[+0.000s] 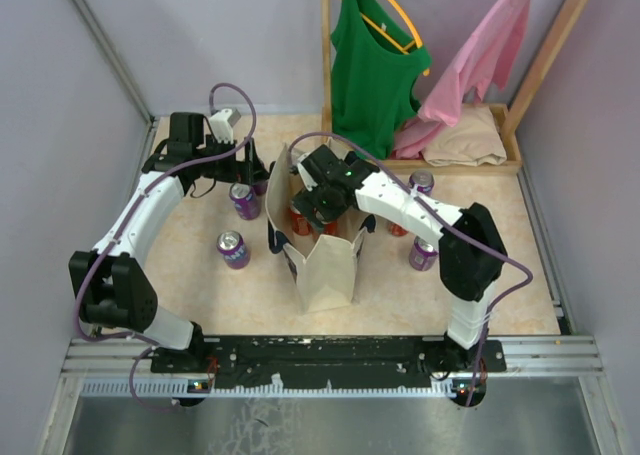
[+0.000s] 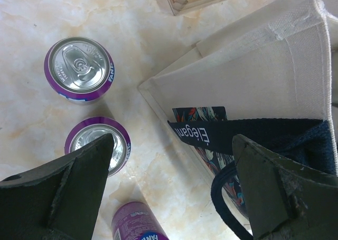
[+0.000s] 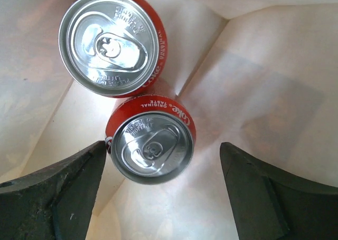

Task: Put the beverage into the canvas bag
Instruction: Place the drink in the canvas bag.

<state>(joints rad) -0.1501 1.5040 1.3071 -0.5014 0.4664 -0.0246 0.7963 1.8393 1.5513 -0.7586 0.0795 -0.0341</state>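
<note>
The cream canvas bag (image 1: 325,270) with navy straps stands upright and open at mid-table. My right gripper (image 1: 312,203) hangs open over its mouth. In the right wrist view two red Coke cans stand inside the bag: one (image 3: 151,145) lies between my open right gripper (image 3: 162,163) fingers, close to the left finger, and the other (image 3: 112,42) is beyond it. My left gripper (image 1: 255,172) is open and empty beside the bag's left wall (image 2: 253,76), above purple cans (image 2: 79,68) (image 2: 97,145).
Purple cans stand left of the bag (image 1: 244,201) (image 1: 233,249) and right of it (image 1: 422,182) (image 1: 423,254). A third purple can's side (image 2: 134,221) shows under the left gripper. A wooden rack (image 1: 455,163) with hung green and pink garments and a folded beige cloth (image 1: 465,137) stands behind.
</note>
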